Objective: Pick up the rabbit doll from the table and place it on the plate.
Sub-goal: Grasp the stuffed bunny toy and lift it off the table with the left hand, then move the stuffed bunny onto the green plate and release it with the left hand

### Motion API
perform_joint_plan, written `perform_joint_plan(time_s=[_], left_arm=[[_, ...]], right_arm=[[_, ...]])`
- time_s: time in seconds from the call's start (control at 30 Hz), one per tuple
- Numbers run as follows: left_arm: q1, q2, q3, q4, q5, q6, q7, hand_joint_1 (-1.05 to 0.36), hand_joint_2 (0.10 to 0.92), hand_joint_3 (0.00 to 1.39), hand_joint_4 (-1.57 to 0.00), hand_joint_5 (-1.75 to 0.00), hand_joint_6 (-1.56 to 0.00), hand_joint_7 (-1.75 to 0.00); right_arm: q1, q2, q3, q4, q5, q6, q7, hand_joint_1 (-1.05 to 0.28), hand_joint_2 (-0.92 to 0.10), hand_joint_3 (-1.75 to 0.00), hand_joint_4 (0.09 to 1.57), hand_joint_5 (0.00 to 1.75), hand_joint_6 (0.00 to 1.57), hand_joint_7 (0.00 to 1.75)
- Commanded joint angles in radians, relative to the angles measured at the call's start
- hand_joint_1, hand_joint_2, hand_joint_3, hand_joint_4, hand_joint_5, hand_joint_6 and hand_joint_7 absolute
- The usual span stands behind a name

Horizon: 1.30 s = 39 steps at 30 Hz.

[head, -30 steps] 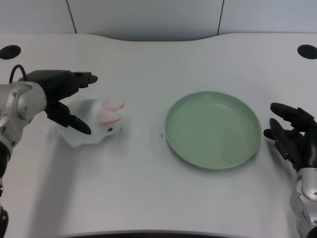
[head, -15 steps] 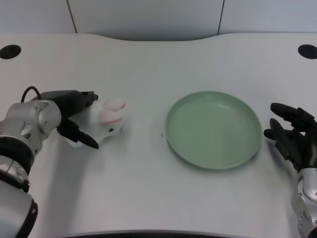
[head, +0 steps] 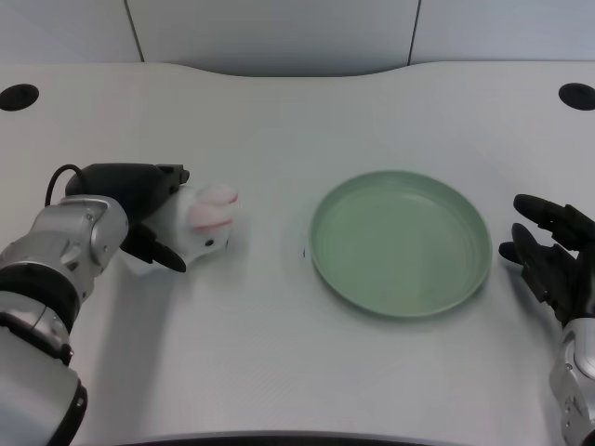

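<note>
Wrapping around the rabbit doll from its left side, the left hand has its black fingers laid over the top of the toy and another part curled beneath and in front of it, but the hand is still open around the doll, just starting to close, though the white body hides any contact on the far side. The doll itself is small and white with pink ears pointing toward the plate, and it sits at the left of the white table, its underside apparently touching the surface. A silver forearm runs down from the hand toward the lower left corner, with a thin black cable looping off the wrist. To the right, well apart from the doll, lies one round pale green plate, shallow and with nothing on it; the stretch of table between doll and plate is bare, and a tiny dark speck sits just by the plate's left rim. Farther right, near the picture's edge, the right hand rests beside the plate with its dark fingers spread. Two black round holes mark the table's far corners, one at the left and one at the right. Behind the table's curved back edge stand pale wall panels with thin dark seams. So I count one doll, one plate, two hands, two holes. I can read no writing or brand anywhere.
</note>
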Motion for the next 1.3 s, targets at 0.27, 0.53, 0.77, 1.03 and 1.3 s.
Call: perform_joint_plan(time_s=[0.27, 0.53, 0.77, 1.03, 1.3], left_arm=[[-0.007, 0.017, 0.05, 0.021, -0.065, -0.029, -0.01, -0.29, 0.801, 0.01, -0.58, -1.35, -0.44, -1.64], [-0.009, 0.022, 0.029, 0.027, -0.05, -0.006, -0.01, -0.3, 0.786, 0.01, -0.68, -1.55, -0.69, -1.63], [-0.008, 0.019, 0.054, 0.019, -0.075, -0.001, 0.016, -0.23, 0.835, 0.06, -0.73, -1.56, -0.7, -1.68], [-0.047, 0.033, 0.14, -0.042, -0.154, -0.116, 0.038, -0.25, 0.798, 0.16, -0.66, -1.51, -0.6, -1.56], [-0.13, -0.024, 0.136, -0.114, -0.156, -0.147, 0.017, -0.2, 0.603, 0.5, -0.7, -1.69, -0.7, -1.74]], right_arm=[[0.025, -0.009, -0.002, -0.017, -0.004, -0.018, -0.015, -0.28, -0.92, -0.22, 0.7, 0.79, 0.78, 0.41], [0.027, -0.009, -0.006, -0.004, 0.0, -0.032, -0.016, -0.27, -0.92, -0.23, 0.72, 0.76, 0.79, 0.4], [0.033, -0.006, -0.001, -0.007, -0.002, -0.051, -0.005, -0.28, -0.92, -0.23, 0.71, 0.75, 0.78, 0.39], [0.029, -0.001, 0.007, -0.015, -0.006, -0.033, -0.012, -0.27, -0.92, -0.24, 0.72, 0.76, 0.78, 0.38], [0.022, -0.015, 0.01, -0.007, -0.002, -0.018, 0.001, -0.3, -0.92, -0.22, 0.71, 0.77, 0.79, 0.37]])
